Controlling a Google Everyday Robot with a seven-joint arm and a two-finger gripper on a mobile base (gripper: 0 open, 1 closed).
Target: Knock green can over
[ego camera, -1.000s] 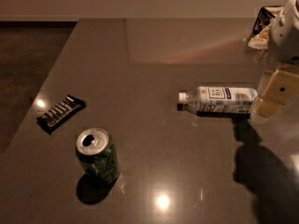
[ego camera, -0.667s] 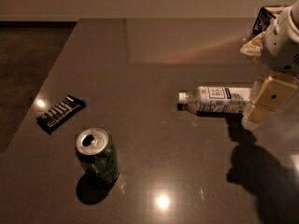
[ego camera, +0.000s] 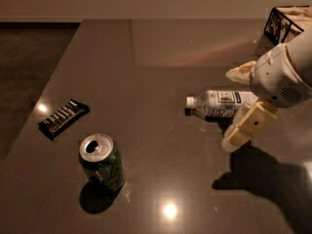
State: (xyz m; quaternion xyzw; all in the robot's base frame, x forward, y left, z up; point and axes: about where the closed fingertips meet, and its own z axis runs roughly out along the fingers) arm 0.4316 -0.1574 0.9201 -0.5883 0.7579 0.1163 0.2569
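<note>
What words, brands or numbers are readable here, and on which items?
Clear plastic bottle lying on its side: white label has dark print, too blurred to read.
Flat black snack bar: pale markings, unreadable.
Shiny green metal can: upright, no readable text.
Robot's tool, at the right by the bottle: no markings visible.

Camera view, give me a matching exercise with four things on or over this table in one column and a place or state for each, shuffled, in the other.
Things:
1. green can
2. clear bottle
3. snack bar
4. claw

Places or states:
A. lying on its side, cap pointing left
B. black, flat near the table's left edge
C. standing upright at the front left
D. above the table at the right, over the bottle's base end

Pairs: 1-C, 2-A, 3-B, 4-D
</note>
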